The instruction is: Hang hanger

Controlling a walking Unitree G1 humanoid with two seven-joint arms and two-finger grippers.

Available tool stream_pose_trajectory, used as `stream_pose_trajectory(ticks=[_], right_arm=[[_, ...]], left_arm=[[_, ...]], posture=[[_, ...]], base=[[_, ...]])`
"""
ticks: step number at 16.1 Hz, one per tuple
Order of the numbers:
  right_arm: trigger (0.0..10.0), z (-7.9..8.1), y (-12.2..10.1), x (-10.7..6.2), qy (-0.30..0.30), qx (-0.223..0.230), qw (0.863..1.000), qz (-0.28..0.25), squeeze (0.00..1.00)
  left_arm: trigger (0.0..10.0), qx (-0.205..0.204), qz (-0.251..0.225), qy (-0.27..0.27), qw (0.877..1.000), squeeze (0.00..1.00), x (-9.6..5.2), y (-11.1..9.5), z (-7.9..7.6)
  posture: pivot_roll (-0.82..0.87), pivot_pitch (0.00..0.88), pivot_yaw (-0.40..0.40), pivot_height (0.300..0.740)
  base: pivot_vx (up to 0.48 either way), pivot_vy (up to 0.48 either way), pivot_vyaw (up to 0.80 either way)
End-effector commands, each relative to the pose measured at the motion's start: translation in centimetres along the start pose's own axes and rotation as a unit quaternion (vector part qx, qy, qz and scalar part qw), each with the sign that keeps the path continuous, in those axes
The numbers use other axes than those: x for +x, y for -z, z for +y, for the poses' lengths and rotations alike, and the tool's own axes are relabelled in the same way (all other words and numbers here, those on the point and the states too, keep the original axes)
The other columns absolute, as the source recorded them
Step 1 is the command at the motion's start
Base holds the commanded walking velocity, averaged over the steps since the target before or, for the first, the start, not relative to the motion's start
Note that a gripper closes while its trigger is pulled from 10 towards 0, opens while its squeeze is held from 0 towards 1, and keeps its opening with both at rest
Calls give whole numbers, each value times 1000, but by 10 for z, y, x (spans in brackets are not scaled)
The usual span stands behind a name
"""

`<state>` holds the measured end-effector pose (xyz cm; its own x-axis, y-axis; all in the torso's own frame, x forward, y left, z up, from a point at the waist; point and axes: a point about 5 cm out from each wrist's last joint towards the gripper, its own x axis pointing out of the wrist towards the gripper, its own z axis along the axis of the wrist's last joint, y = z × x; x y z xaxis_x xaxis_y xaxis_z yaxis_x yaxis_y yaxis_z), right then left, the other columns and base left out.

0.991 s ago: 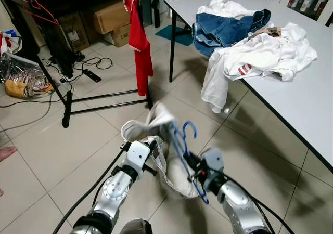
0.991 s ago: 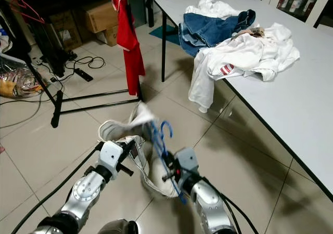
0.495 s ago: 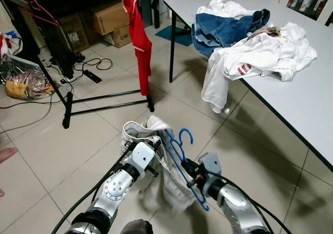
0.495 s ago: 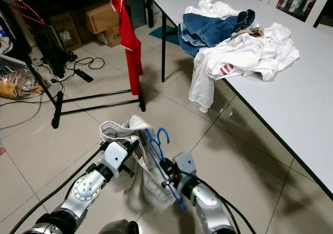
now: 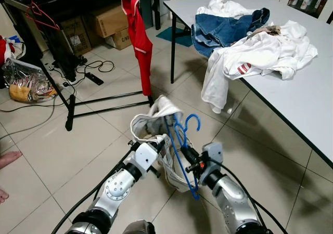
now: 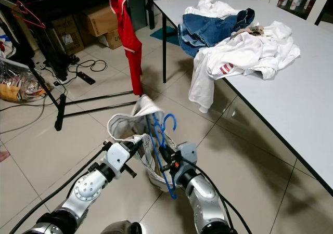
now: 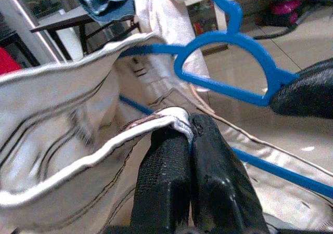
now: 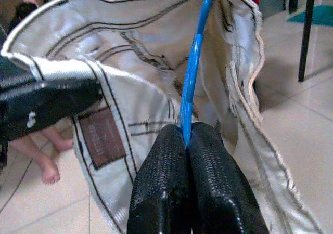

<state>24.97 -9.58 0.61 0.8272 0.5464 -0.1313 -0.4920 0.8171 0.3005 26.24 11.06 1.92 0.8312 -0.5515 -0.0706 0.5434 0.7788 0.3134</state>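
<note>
Left gripper (image 7: pixel 190 140) fingers pinch hem of white, black-striped cloth garment (image 5: pixel 156 122). Right gripper (image 8: pixel 187 135) fingers clamp thin blue plastic hanger (image 5: pixel 182 140), just beside; hanger threaded into garment, hook curling up. Beyond: black metal clothes rack (image 5: pixel 99 96) holding red shirt (image 5: pixel 139 41).

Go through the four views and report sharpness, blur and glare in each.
Left and right eye views: evenly lit and sharp; soft shadow under the table; the tiles carry dull reflections. Left wrist view: left pincer and blue hanger fairly crisp, the white garment smeared at its near edge, background hazy. Right wrist view: right pincer sharp on the hanger, floor behind soft.
</note>
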Motion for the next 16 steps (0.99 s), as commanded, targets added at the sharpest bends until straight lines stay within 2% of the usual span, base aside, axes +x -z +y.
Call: stream_pose_trajectory(ticks=[1, 3, 7, 10, 14, 16], right_arm=[[10000, 1, -12, 3, -6, -2, 999, -35, 0], [10000, -2, -13, 6, 10, -4, 999, -37, 0], [10000, 4, -29, 19, 3, 4, 998, -65, 0], [10000, 4, -36, 23, 5, 35, 996, -83, 0], [10000, 10, -40, 30, 4, 80, 992, -98, 0], [10000, 13, -44, 35, -4, 100, 989, -108, 0]], left_arm=[[10000, -5, -12, -22, 1000, 0, 5, -6, 8], [10000, 0, -17, -16, 1000, 0, 6, -8, 7], [10000, 17, -1, -6, 1000, 0, -1, -1, 9], [10000, 13, 11, -15, 1000, 0, -6, 4, 12], [10000, 9, 2, -14, 1000, 0, 1, -1, 10], [10000, 24, -12, 3, 1000, 0, 5, -6, 6]], posture=[[33, 0, 99, 740], [45, 0, 95, 740], [74, 0, 84, 740], [79, 0, 72, 740], [76, 0, 68, 740], [61, 0, 74, 740]], base=[[0, 0, 0], [0, 0, 0], [0, 0, 0], [0, 0, 0], [0, 0, 0], [0, 0, 0]])
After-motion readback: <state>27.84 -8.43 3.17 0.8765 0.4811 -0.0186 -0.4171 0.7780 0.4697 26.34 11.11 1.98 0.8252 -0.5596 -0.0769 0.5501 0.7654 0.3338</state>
